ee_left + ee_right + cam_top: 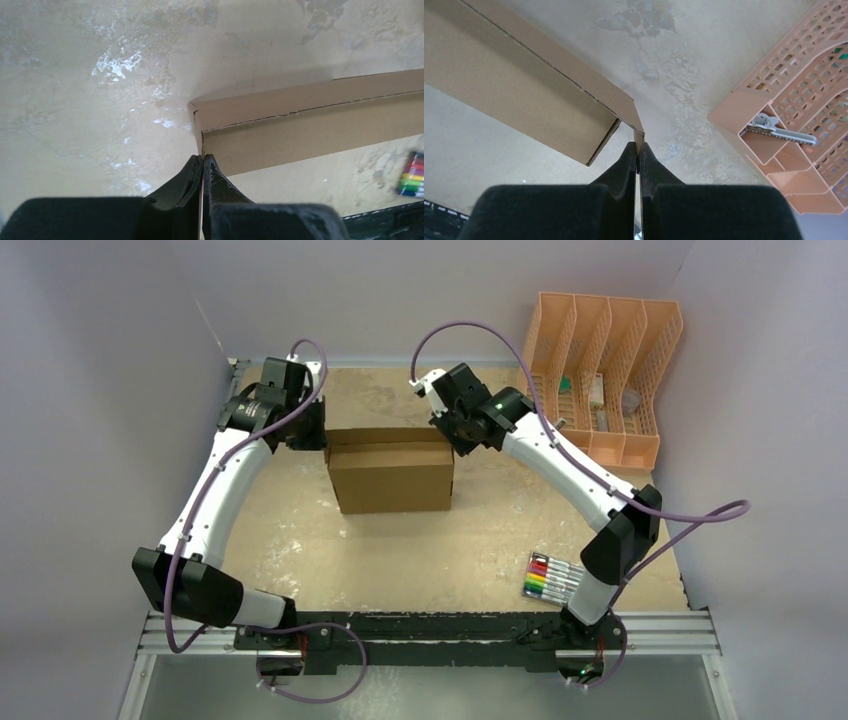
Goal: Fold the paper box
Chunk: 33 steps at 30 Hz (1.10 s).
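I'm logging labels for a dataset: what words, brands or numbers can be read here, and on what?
No text can be read.
paper box: plain brown, no print in view.
markers: any labels too small to read.
organizer contents: too blurred to read.

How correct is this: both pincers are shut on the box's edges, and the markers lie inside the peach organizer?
No. The top view shows the markers on the table beside the right arm's base, outside the peach organizer. The left pincer and right pincer are shut on edges of the paper box.
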### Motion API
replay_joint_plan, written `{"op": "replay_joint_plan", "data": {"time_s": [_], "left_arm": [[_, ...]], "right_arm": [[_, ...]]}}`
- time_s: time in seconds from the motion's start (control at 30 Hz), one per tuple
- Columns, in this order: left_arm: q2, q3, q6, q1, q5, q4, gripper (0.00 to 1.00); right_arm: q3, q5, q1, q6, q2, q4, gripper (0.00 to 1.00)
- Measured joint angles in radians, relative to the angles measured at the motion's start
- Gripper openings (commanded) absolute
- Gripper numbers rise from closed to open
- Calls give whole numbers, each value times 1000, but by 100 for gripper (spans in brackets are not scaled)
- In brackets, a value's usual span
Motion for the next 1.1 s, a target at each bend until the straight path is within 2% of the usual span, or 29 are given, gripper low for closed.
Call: {"op": "replay_joint_plan", "data": {"time_s": [0.4,0.73,1.1], "left_arm": [[-16,-52,-238,0,-5,107,0],[-19,-34,-196,-33,-118,68,0],[-21,-34,-173,-100,-134,53,0]], "right_arm": [[73,93,2,99,45,-9,0],[164,92,6,181,114,-76,0],[281,91,-34,328,175,-173,0]]}}
